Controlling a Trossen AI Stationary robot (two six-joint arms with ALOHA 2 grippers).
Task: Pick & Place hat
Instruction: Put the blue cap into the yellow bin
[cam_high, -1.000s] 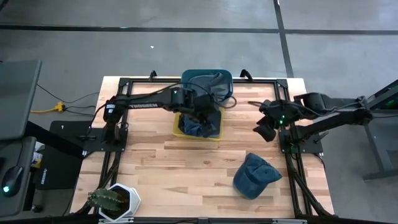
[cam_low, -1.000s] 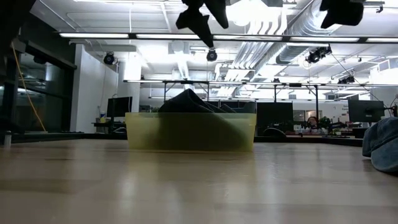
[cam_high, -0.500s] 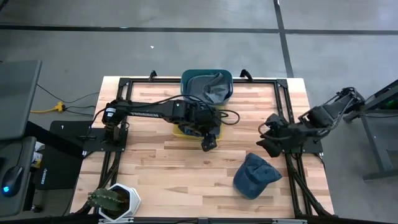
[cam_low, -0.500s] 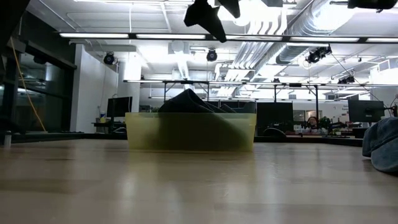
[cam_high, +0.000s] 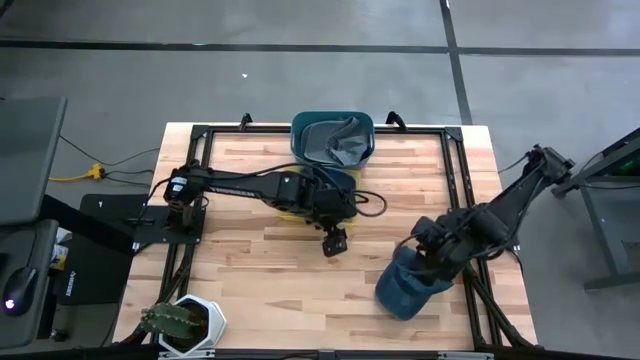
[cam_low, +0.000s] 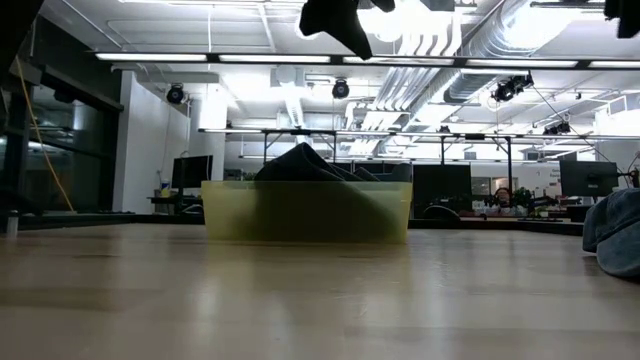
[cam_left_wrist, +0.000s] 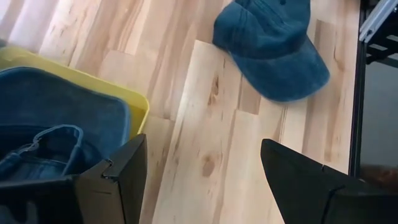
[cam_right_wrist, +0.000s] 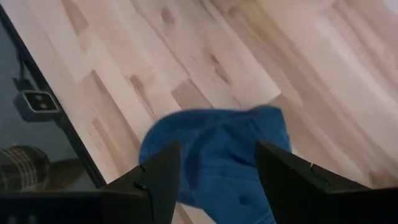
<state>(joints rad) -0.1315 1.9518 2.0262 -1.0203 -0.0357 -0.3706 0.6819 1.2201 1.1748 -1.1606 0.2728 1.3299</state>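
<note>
The pale wood desk (cam_high: 260, 260) carries a yellow bin (cam_low: 305, 211) near its middle. A blue hat (cam_high: 403, 290) lies toward the right. A potted cactus (cam_high: 180, 322) sits at one corner.

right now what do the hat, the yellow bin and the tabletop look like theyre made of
Hat: soft blue denim-like cloth, matte and faded, with stitched panel seams. Yellow bin: probably plastic, since its wall looks slightly translucent and smooth; it holds folded blue fabric. Tabletop: pale wood planks with visible grain, knots and board joints, and a light sheen in the low view.
</note>
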